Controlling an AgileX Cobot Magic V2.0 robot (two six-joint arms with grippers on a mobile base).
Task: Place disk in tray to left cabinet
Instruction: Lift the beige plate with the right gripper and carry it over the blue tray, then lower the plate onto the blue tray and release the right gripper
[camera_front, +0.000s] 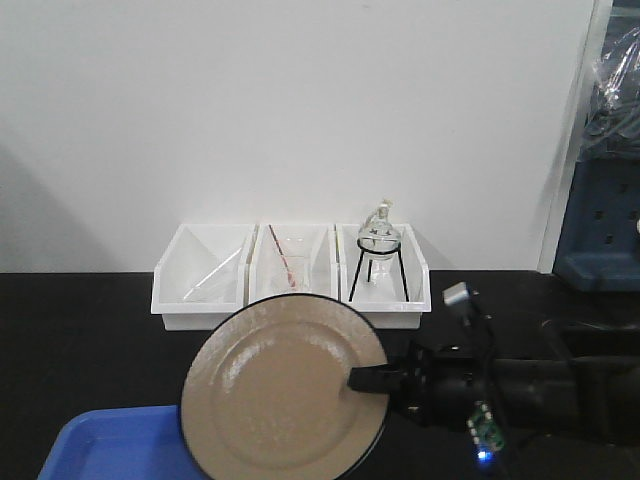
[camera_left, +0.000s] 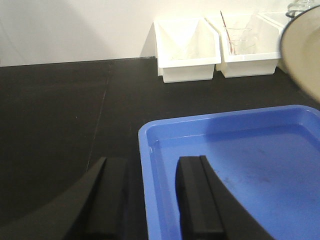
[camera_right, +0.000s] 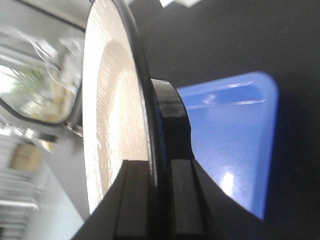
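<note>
The tan disk (camera_front: 280, 390) with its black rim hangs tilted over the right end of the blue tray (camera_front: 110, 445). My right gripper (camera_front: 365, 380) is shut on the disk's right rim. In the right wrist view the disk (camera_right: 110, 100) stands edge-on between the pads of that gripper (camera_right: 160, 167), with the tray (camera_right: 230, 135) below. My left gripper (camera_left: 152, 161) is open, straddling the left rim of the tray (camera_left: 240, 150), one finger outside it and one over its floor. The disk's edge (camera_left: 305, 50) shows at the upper right there. The left cabinet is out of view.
Three white bins (camera_front: 290, 275) stand in a row against the white wall; the right one holds a glass flask on a black stand (camera_front: 378, 245). The black tabletop (camera_left: 55, 110) stretches left of the tray. Blue equipment (camera_front: 600, 230) stands at the far right.
</note>
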